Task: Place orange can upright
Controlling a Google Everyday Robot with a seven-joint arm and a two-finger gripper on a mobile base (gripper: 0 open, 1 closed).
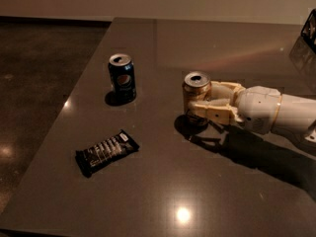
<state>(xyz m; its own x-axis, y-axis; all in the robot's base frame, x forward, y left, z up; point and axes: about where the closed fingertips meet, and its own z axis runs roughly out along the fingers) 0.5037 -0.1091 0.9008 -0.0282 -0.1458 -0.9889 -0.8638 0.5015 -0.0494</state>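
Note:
The orange can [196, 87] stands upright on the dark table [207, 38], right of the middle, with its silver top and opening facing up. My gripper [201, 99] reaches in from the right and its cream fingers [213, 112] sit on both sides of the can's body, opening. The near finger crosses the can's lower front and hides part of it. The white arm [276, 113] stretches off to the right edge.
A dark blue Pepsi can [122, 78] stands upright to the left of the orange can. A black snack bar wrapper [106, 152] lies flat at the front left. The table's left edge runs diagonally beside the floor [39, 83]. A dark object [310, 29] is at the far right.

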